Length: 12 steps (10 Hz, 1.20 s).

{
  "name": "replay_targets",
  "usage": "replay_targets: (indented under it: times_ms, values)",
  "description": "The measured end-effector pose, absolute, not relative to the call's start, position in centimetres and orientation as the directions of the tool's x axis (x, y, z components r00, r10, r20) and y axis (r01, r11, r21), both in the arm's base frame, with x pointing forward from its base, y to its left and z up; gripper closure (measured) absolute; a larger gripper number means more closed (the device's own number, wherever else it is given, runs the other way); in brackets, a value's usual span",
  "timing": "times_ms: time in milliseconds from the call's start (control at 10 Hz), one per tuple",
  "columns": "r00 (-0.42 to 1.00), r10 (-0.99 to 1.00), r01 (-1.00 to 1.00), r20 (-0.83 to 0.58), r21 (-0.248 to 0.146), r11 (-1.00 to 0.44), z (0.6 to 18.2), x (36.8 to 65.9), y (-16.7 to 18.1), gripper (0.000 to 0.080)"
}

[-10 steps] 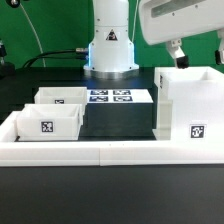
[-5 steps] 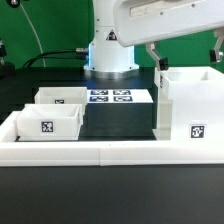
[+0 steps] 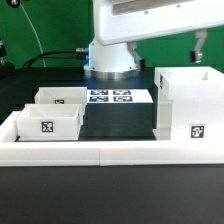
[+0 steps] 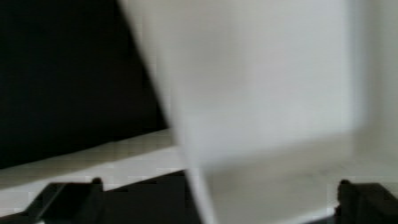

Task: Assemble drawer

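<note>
Lying between trays and tall box is the marker board (flat).

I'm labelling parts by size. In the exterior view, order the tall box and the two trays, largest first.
1. tall box
2-3. near tray looks larger than far tray, but it's closer to the camera, so unsure.

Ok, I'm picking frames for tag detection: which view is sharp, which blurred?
Exterior view: sharp and evenly lit on the tall white plastic box and two small white open-top trays, tags crisp; only the white robot arm above smears. Wrist view: wholly motion-blurred, white surface streaked, no tag visible.
</note>
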<state>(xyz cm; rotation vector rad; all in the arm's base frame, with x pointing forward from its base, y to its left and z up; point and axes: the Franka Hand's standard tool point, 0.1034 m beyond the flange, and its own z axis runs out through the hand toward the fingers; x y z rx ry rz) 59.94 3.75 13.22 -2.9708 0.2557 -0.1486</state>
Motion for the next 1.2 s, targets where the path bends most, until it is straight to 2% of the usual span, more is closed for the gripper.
replay_targets:
  times_ms: [300,500,600,1000,1200]
  values:
    - [0.979,-0.17,-0.156,0.111,-0.121,-0.98,12.0,58.5,-2.5,0.0151]
    - [0.985,-0.139,-0.127,0.107,-0.112,-0.986,11.0,57.5,-6.0,0.0151]
    - [0.987,-0.125,-0.114,0.103,-0.113,-0.987,10.6,57.4,-6.8,0.0151]
    - [0.986,-0.133,-0.121,0.1,-0.115,-0.986,10.4,57.4,-6.3,0.0151]
    - [0.994,-0.066,-0.058,0.086,-0.093,-0.994,9.2,56.8,-6.4,0.0151]
